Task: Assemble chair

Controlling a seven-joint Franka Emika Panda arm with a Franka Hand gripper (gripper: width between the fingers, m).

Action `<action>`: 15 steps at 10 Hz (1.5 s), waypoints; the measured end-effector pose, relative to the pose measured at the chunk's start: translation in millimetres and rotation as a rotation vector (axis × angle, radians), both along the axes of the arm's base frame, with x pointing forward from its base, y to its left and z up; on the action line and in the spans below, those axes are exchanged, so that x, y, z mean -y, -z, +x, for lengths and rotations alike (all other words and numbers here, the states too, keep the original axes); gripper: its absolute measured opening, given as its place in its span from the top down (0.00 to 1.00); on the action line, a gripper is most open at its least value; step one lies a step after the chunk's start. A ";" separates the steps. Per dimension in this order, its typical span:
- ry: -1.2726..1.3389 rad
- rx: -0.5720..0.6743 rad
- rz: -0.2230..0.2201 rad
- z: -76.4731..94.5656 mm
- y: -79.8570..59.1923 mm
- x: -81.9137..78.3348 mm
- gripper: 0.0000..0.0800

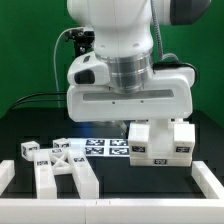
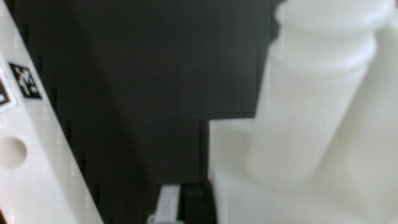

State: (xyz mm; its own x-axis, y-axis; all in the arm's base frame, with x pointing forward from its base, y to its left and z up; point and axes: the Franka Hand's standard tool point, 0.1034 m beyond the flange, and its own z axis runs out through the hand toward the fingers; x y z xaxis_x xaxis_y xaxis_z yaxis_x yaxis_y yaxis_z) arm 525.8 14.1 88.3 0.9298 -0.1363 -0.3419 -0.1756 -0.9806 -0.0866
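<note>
While my arm (image 1: 120, 40) hangs low over the table (image 1: 110, 170), the exterior view hides my fingertips; the tagged chair assembly (image 1: 160, 142) sits just below me, the cross-shaped frame (image 1: 64, 172) and small blocks (image 1: 28, 150) farther off. In the wrist view my gripper (image 2: 185, 205) is clenched on something, between a rounded chair piece (image 2: 329, 110) and a tagged piece (image 2: 18, 110), both close beside it.

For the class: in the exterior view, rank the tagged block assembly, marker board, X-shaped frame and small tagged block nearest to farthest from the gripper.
1. tagged block assembly, beside the gripper, exterior view's right
2. marker board, middle
3. X-shaped frame, left foreground
4. small tagged block, far left
</note>
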 end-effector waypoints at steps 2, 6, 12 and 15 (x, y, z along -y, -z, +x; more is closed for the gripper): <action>-0.028 -0.233 -0.001 10.8 -3.9 8.6 0.96; -0.091 -0.390 -0.032 24.9 4.7 2.8 0.96; -0.182 -0.405 0.017 26.7 20.0 -10.2 0.96; -0.125 -0.465 -0.003 18.4 21.8 -6.5 0.96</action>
State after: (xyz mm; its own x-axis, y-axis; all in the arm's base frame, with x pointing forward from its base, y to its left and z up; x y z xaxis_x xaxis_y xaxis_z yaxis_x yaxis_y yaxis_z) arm 544.1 20.6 66.5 0.6877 -0.0349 -0.7252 -0.0763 -0.9968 -0.0243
